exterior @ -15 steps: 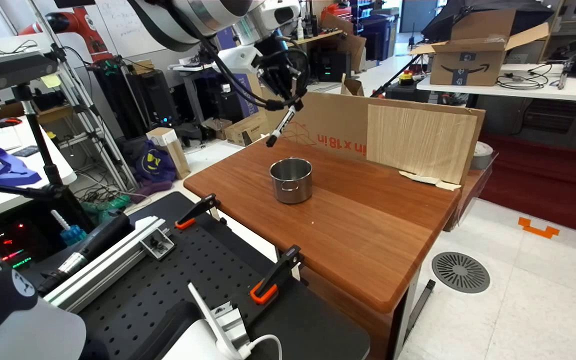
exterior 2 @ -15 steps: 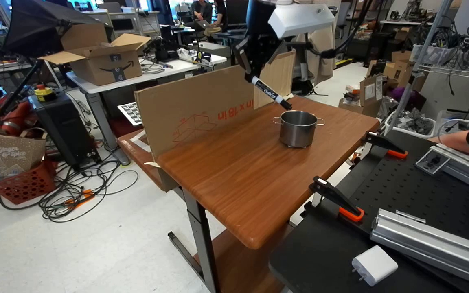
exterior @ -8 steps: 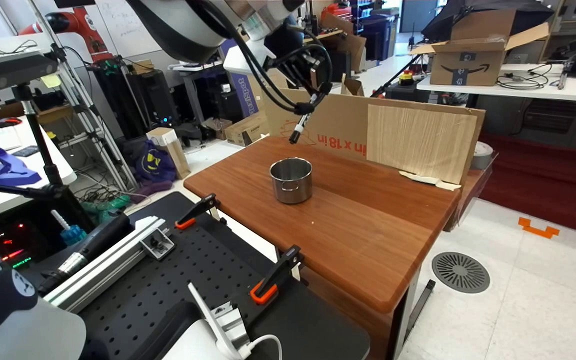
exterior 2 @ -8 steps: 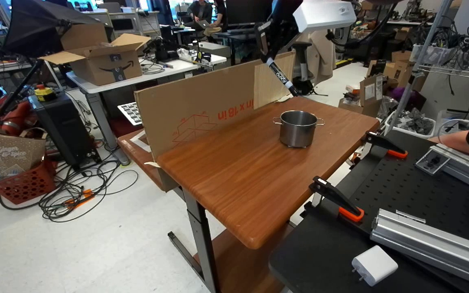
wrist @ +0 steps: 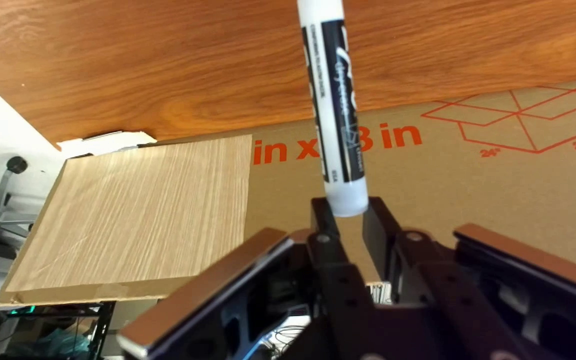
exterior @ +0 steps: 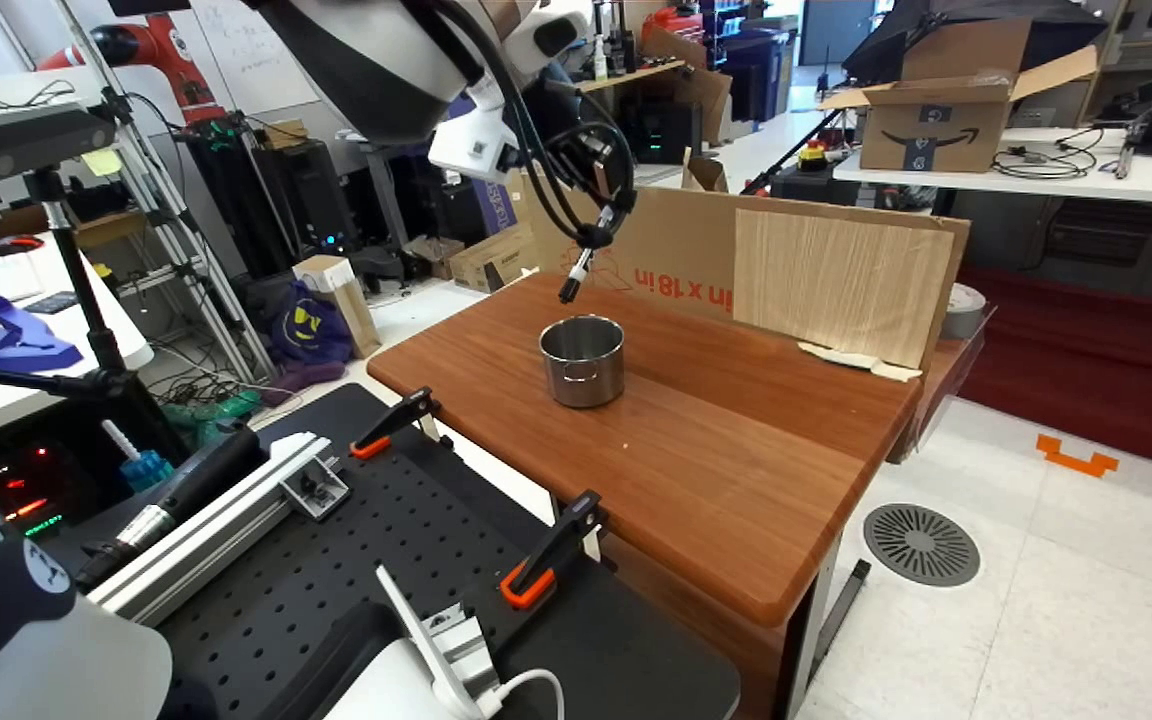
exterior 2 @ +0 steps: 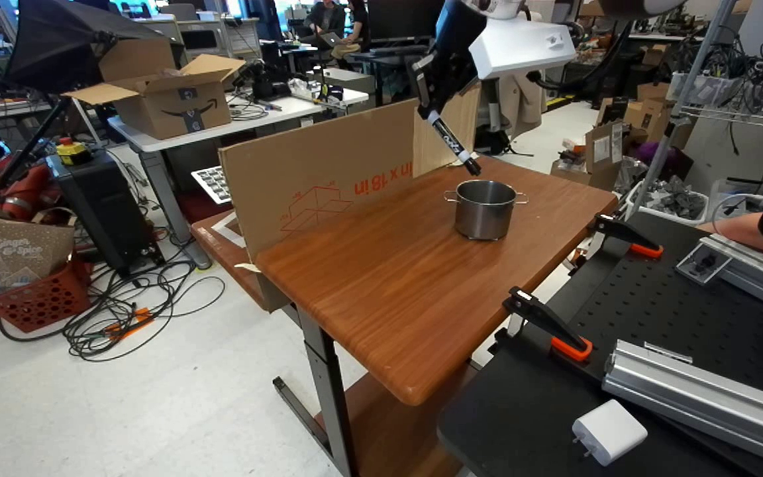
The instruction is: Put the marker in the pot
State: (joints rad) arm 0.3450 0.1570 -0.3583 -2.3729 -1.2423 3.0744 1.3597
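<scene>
Your gripper [wrist: 351, 212] pinches the white end of a marker [wrist: 335, 102]; the wrist view alone makes “USA” legible on its label. Both exterior views add its black end, tilted down near the shiny metal pot [exterior 2: 485, 215] but clear of the rim. The pot stands toward one short edge of your wood-grain tabletop [exterior 2: 381, 285]; along the far long edge, a cardboard panel [exterior 2: 325, 165] reads “in x 18 in” in red.
</scene>
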